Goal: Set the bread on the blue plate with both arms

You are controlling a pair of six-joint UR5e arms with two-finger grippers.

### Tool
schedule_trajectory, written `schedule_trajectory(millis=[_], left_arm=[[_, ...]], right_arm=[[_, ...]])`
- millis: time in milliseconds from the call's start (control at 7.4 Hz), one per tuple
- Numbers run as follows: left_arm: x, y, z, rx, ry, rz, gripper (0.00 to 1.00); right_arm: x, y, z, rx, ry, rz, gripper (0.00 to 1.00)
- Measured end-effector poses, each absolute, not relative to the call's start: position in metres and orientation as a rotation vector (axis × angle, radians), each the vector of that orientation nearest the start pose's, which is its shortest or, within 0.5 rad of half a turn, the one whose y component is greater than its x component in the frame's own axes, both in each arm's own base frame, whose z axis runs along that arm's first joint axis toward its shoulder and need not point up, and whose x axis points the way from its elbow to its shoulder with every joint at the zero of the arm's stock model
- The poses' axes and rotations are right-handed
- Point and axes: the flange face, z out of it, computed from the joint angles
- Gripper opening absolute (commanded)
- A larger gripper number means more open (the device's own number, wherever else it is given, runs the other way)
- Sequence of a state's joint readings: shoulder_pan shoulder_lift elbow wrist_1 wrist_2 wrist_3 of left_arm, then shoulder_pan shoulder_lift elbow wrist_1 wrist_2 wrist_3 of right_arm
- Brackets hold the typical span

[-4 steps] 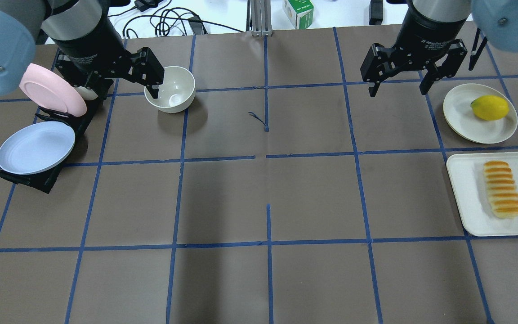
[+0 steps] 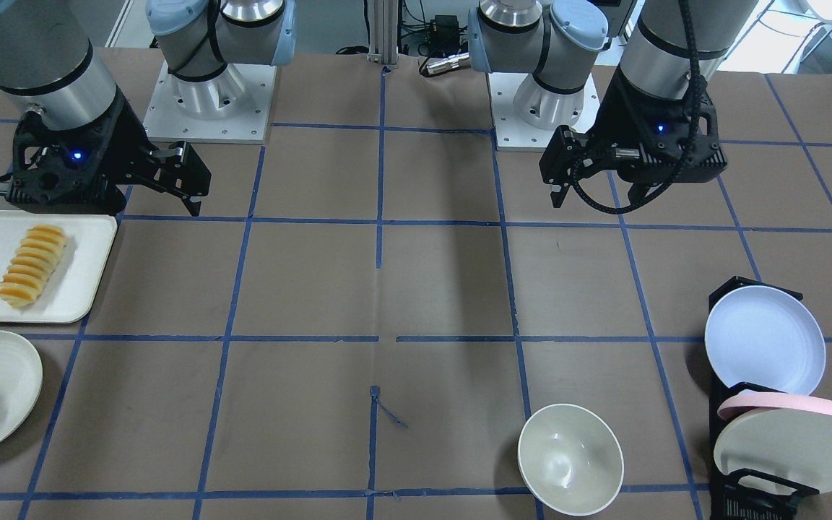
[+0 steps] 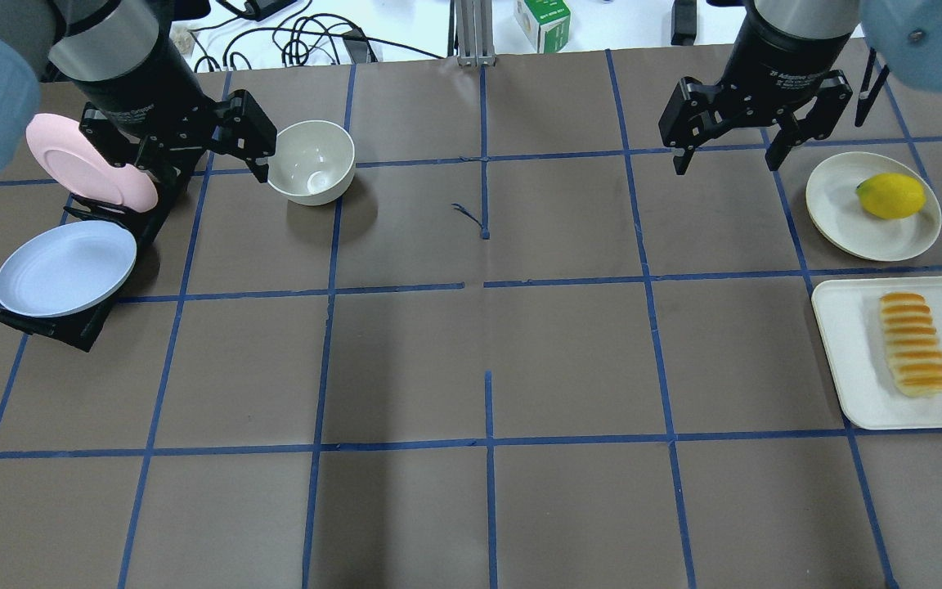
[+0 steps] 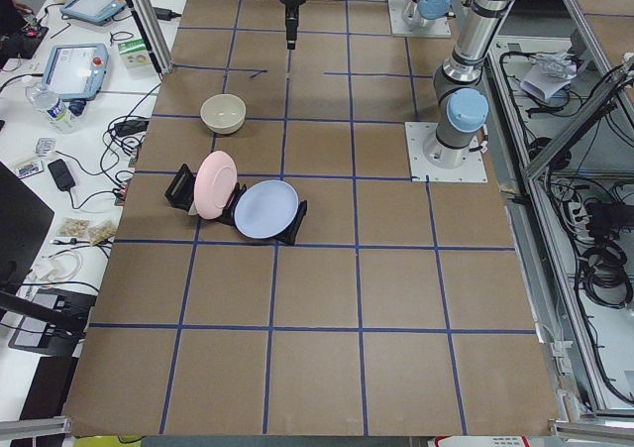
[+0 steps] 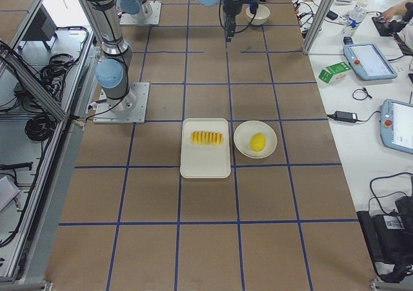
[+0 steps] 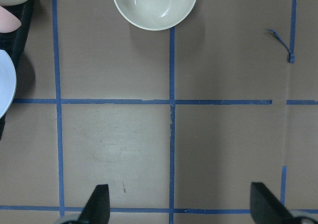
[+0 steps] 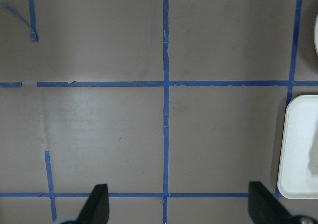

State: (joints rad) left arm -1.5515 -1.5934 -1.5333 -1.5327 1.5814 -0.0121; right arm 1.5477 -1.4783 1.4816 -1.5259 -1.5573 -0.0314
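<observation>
The bread lies on a white tray at the table's right edge; it also shows in the front view and the right view. The blue plate leans in a black rack at the left, and also shows in the front view and the left view. My left gripper is open and empty, above the table between the rack and the bowl. My right gripper is open and empty, well behind and left of the tray. Both wrist views show spread fingers over bare table.
A white bowl stands just right of the left gripper. A pink-rimmed plate stands in the same rack behind the blue plate. A lemon sits on a cream plate behind the tray. Blue tape lines grid the brown table.
My left gripper has moved left, away from the bowl and toward the rack. My right gripper has barely shifted. Bread and plates have not moved.
</observation>
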Motion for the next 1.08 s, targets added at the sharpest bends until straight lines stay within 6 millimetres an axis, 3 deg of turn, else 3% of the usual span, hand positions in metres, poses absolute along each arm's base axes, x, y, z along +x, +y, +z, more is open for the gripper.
schedule_trajectory(millis=[135, 270, 676, 811, 1081], left_arm=[[-0.111, -0.512, 0.498, -0.075, 3.126, -0.078, 1.00], [-0.082, -0.519, 0.495, -0.145, 3.123, -0.070, 1.00], [0.053, -0.538, 0.470, -0.502, 3.089, -0.026, 1.00], [0.096, -0.543, 0.456, -0.611, 3.068, -0.011, 1.00], [0.183, -0.554, 0.414, -0.792, 3.025, 0.005, 1.00]], right_arm=[[0.122, -0.529, 0.478, -0.013, 3.125, 0.081, 1.00], [0.122, -0.528, 0.475, -0.011, 3.128, 0.090, 1.00], [0.115, -0.527, 0.477, -0.010, 3.198, 0.089, 1.00], [0.113, -0.527, 0.481, -0.021, 3.207, 0.076, 1.00], [0.126, -0.531, 0.493, -0.010, 3.061, 0.023, 1.00]])
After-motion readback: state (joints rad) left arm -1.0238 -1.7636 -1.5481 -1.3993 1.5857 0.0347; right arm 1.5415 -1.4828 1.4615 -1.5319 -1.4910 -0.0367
